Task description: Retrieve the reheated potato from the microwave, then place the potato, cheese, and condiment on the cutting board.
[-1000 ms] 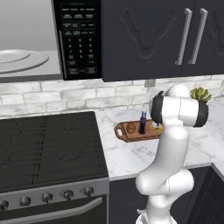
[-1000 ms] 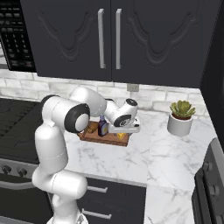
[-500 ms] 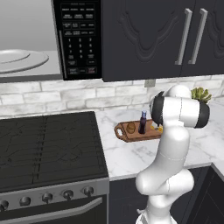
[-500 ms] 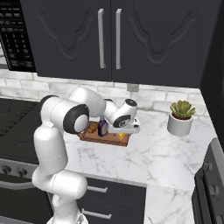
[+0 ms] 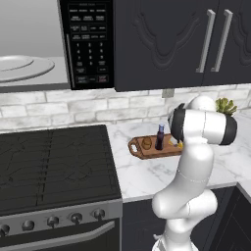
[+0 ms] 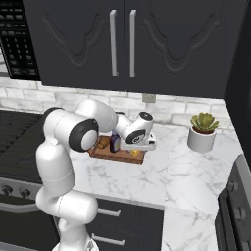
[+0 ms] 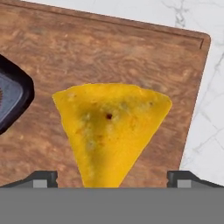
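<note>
We see the white arm (image 5: 196, 162) rising from its base, folding at a dark-banded elbow (image 5: 203, 125) up high, then reaching forward and down. In the right base view the forearm (image 6: 105, 117) runs to the wrist (image 6: 137, 128) — hand tilted downward. The gripper (image 7: 112, 179) points straight down, jaws spread wide, the two dark fingertips (image 7: 41, 178) far apart at the bottom of the hand view — nothing clamped between them.

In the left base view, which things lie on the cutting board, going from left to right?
potato → condiment → cheese, a yellow bit showing beside the arm, all on the cutting board.
</note>
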Robot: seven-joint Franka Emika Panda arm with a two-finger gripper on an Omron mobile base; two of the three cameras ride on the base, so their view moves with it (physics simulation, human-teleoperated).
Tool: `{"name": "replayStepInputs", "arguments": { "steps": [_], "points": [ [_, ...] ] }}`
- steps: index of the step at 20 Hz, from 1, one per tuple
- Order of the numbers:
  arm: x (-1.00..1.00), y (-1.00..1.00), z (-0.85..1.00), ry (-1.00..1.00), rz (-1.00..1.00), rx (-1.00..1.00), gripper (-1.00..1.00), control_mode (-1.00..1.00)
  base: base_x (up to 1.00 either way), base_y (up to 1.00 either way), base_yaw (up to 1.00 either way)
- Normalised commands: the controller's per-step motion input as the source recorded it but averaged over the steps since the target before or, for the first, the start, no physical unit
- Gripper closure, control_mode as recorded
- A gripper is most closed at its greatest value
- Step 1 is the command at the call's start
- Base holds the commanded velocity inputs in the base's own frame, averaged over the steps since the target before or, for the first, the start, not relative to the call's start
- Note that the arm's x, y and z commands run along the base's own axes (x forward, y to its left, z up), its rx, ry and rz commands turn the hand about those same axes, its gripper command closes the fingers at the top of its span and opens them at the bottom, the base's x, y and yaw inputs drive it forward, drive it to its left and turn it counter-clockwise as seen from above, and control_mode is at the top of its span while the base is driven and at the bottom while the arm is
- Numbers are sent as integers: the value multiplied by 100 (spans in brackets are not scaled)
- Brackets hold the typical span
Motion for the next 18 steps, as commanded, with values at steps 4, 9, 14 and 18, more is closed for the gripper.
{"name": "replayStepInputs", "arguments": {
  "steps": [4, 9, 14, 18],
  "points": [
    [-10, -1, 10, 0, 0, 0, -100, -100, 0, 0, 0],
    [-29, -10, 14, 0, 0, 0, -100, -100, 0, 0, 0],
    [-42, -9, 27, 0, 0, 0, -100, -100, 0, 0, 0],
    [-47, -1, 35, 0, 0, 0, -100, -100, 0, 0, 0]
  ]
}}
